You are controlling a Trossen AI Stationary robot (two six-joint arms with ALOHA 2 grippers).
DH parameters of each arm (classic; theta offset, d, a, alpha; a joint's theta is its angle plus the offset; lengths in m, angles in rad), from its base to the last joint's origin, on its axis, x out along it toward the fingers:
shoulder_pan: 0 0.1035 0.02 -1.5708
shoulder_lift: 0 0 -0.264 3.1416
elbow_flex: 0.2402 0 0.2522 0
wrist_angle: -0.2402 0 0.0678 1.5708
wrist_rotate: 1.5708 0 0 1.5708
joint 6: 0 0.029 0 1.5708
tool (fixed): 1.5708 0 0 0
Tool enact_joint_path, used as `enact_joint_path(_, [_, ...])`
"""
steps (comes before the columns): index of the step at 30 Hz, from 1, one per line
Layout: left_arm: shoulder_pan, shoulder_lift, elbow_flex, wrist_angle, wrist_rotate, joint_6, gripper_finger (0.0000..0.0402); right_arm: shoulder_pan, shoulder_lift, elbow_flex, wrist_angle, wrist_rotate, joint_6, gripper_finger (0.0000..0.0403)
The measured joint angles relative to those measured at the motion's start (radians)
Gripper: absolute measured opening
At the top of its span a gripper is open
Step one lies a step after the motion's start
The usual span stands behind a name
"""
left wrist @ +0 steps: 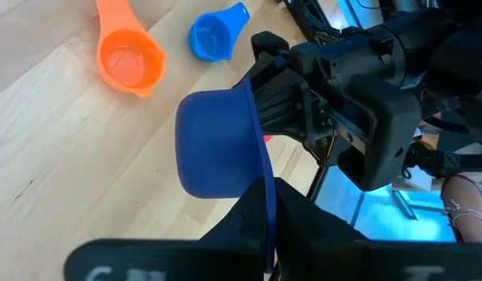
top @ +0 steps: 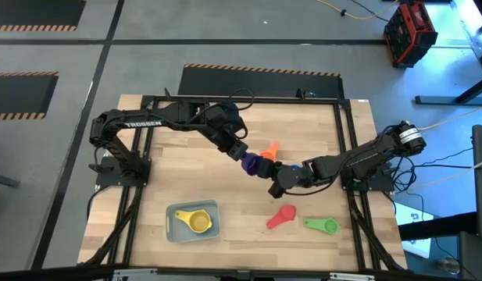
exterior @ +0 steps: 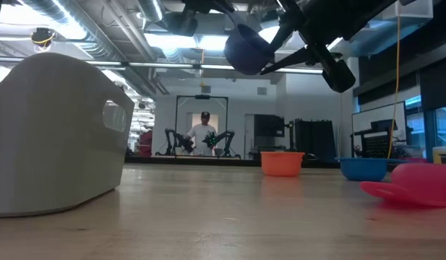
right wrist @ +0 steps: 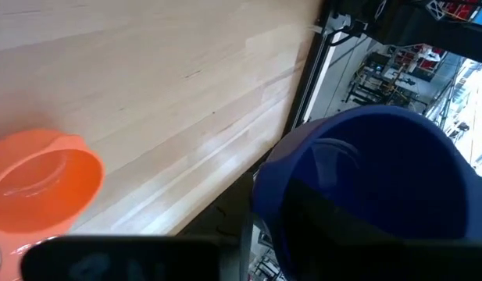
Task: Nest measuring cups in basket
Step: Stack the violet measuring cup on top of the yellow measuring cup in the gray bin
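Note:
A purple measuring cup (top: 252,164) (left wrist: 221,144) hangs in the air over the table's middle, between my two grippers. My left gripper (top: 242,154) (left wrist: 268,211) is shut on it from the left. My right gripper (top: 273,173) (left wrist: 280,78) stands right at the cup's rim on the opposite side, and the bowl's open mouth (right wrist: 373,179) faces it. An orange cup (left wrist: 130,61) and a blue cup (left wrist: 213,35) lie on the table below. The basket (top: 182,209) stands near the front with a yellow cup (top: 200,223) in it. My left gripper pinches the purple cup's flat handle (left wrist: 269,199) between its two fingers (left wrist: 241,226). The fingers slant downward from the table's left and lie along the handle. The cup is lifted clear of the table and turned on its side, its bowl beyond the fingertips.
A pink cup (top: 281,217) and a green cup (top: 323,225) lie on the table at the front right, right of the basket. Dark frame rails (top: 346,140) run along the table's edges.

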Motion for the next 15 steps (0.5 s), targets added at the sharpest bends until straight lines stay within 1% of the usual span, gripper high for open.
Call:
enact_joint_path(8, [0.0,0.0,0.0,-0.001,0.001,0.0,0.0002,0.0,0.0,0.0,0.001,-0.002,0.003,0.0068])
enact_joint_path(11, [0.0,0.0,0.0,-0.004,0.003,-0.001,0.0002,0.0,0.0,0.0,0.001,-0.021,0.029,0.0069])
enact_joint_path(15, [0.0,0.0,0.0,-0.004,0.008,-0.002,0.0002,0.0,0.0,0.0,0.006,-0.039,0.067,0.0083])
